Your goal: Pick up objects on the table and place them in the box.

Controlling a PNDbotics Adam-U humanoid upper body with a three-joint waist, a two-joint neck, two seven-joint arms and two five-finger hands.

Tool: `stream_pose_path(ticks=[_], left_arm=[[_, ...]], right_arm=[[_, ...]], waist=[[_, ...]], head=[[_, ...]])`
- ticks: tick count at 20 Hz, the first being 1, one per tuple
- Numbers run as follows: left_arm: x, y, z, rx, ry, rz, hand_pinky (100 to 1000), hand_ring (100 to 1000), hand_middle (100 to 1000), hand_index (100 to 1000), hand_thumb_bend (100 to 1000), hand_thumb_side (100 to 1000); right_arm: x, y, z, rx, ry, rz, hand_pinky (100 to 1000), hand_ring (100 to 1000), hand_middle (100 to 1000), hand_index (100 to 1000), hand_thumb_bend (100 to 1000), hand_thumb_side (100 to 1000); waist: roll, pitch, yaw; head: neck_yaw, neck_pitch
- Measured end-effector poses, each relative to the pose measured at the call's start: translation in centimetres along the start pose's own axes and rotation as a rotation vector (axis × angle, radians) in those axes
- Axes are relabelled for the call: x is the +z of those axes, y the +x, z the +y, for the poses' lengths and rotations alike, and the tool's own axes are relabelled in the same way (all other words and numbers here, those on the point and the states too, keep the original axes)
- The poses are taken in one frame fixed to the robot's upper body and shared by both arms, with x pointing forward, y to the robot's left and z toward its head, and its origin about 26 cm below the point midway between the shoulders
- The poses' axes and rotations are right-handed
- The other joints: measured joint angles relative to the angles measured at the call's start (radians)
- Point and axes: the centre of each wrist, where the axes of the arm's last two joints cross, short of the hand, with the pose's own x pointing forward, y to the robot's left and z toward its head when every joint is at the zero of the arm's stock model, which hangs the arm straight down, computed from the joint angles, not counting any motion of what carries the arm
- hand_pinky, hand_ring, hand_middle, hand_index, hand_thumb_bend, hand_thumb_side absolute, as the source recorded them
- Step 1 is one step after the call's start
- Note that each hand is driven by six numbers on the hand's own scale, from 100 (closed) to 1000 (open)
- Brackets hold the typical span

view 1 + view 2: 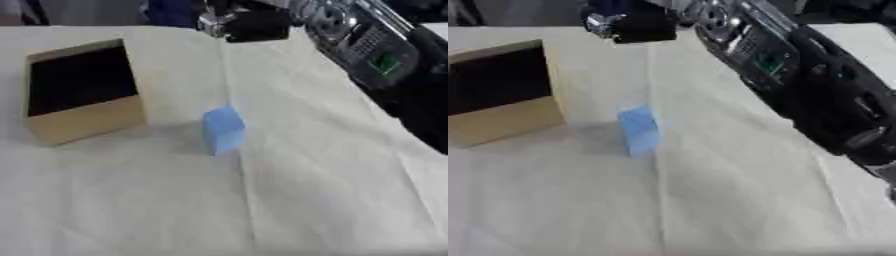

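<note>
White cloth covers the bench [332,190], creased along a line that runs from the far edge toward the near edge. A blue block [224,129] stands upright on that cloth, near the middle, just beside the crease, and nothing touches it. To its left, close by but apart from it, sits the box [83,92]: a tan cardboard box with its open, dark inside facing straight up.

From the upper right the robot's right arm [798,75] reaches in across the far side of the bench, black with silver parts and a small green patch on its casing. Its right hand [636,25] shows at the far edge, above and beyond the block and well apart from it; it is a dark shape with a silver part, and I cannot tell whether its fingers are straight or curled, nor whether it holds anything. No left hand shows in either view.
</note>
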Motion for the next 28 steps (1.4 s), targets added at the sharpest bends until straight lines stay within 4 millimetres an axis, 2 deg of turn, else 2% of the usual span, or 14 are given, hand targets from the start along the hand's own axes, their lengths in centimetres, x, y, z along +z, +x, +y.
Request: stream_pose_path(ticks=[5, 11, 13, 14, 16, 21, 23, 25, 28], left_arm=[[0.0, 0.0, 0.0, -0.001, -0.001, 0.001, 752, 903, 743, 878, 159, 1000], [0.1, -0.1, 0.1, -0.004, -0.005, 0.005, 752, 902, 743, 878, 155, 1000], [0.1, -0.1, 0.1, -0.004, -0.005, 0.005, 752, 903, 743, 878, 155, 1000], [0.1, -0.1, 0.1, -0.004, -0.005, 0.005, 751, 902, 742, 878, 154, 1000], [0.1, -0.1, 0.1, -0.004, -0.007, 0.004, 751, 902, 742, 877, 153, 1000], [0.1, -0.1, 0.1, -0.004, -0.010, 0.004, 750, 903, 741, 874, 150, 1000], [0.1, -0.1, 0.1, -0.004, -0.011, 0.004, 750, 902, 741, 874, 150, 1000], [0.1, -0.1, 0.1, -0.004, -0.011, 0.004, 749, 902, 740, 874, 149, 1000], [0.1, -0.1, 0.1, -0.004, -0.011, 0.004, 749, 902, 739, 872, 149, 1000]], right_arm=[[1.6, -0.1, -0.5, 0.010, 0.066, -0.019, 845, 896, 884, 974, 100, 1000], [2.5, 0.5, -1.0, 0.052, 0.136, -0.052, 865, 918, 913, 997, 116, 1000], [2.6, 0.7, -1.0, 0.055, 0.165, -0.059, 872, 927, 922, 1000, 243, 1000], [2.6, 0.7, -1.0, 0.053, 0.181, -0.061, 878, 934, 931, 1000, 339, 1000], [2.6, 0.6, -0.9, 0.043, 0.213, -0.062, 889, 942, 922, 1000, 417, 1000], [2.7, 0.9, -0.9, 0.046, 0.287, -0.059, 905, 942, 864, 1000, 397, 1000], [2.8, 1.1, -1.0, 0.059, 0.313, -0.061, 915, 943, 835, 972, 444, 1000], [2.9, 1.4, -1.1, 0.071, 0.336, -0.062, 938, 960, 850, 984, 523, 1000], [3.0, 1.6, -1.2, 0.090, 0.364, -0.062, 950, 974, 871, 1000, 551, 1000]], waist=[[-0.001, -0.011, -0.008], [-0.002, -0.019, -0.012], [-0.002, -0.019, -0.012], [-0.002, -0.020, -0.012], [-0.001, -0.020, -0.012], [0.000, -0.020, -0.014], [0.000, -0.020, -0.015], [0.001, -0.020, -0.016], [0.001, -0.020, -0.017]], head=[[0.012, 0.001], [0.017, 0.002], [0.017, 0.002], [0.017, 0.002], [0.018, 0.002], [0.020, 0.002], [0.021, 0.002], [0.023, 0.002], [0.025, 0.002]])
